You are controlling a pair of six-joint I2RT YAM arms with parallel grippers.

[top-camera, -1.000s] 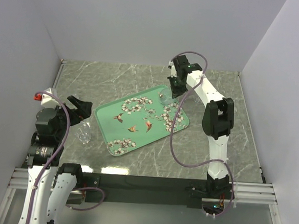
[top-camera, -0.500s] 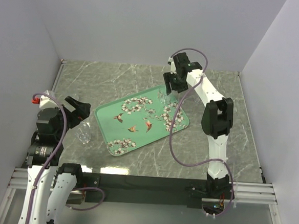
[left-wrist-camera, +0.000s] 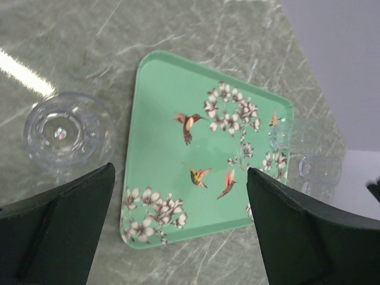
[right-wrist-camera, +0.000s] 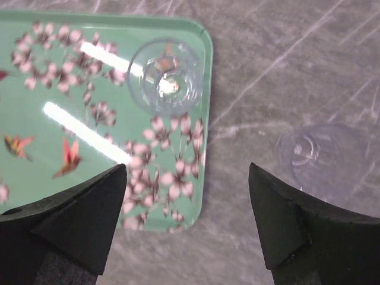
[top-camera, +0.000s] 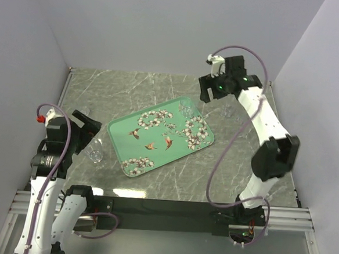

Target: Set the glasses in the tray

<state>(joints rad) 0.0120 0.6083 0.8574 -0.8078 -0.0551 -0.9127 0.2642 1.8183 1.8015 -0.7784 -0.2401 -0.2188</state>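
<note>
The right gripper (top-camera: 208, 95) had lifted off the tray (top-camera: 121, 140) and swung away toward two o'clock. It left the corner glass (top-camera: 186, 111) standing inside the tray's one o'clock corner. Its fingers were spread wide with nothing between them. We judged one glass delivered and that arm free for the next, probably the right-hand glass (top-camera: 229, 112), on the table (top-camera: 160, 91) at three o'clock from the corner glass. The left gripper (top-camera: 94, 127) had drawn back slightly toward its base, its fingers also wide and empty. The left-hand glass (top-camera: 96, 152) waited on the table off the tray's nine o'clock side.

From overhead we could barely make out the clear glasses. The right wrist view showed the corner glass (right-wrist-camera: 166, 83) wholly on the green surface, just inside the rim, and the right-hand glass (right-wrist-camera: 314, 155) well off it. The left wrist view showed the left-hand glass (left-wrist-camera: 65, 132) close to the tray's edge but not touching it.
</note>
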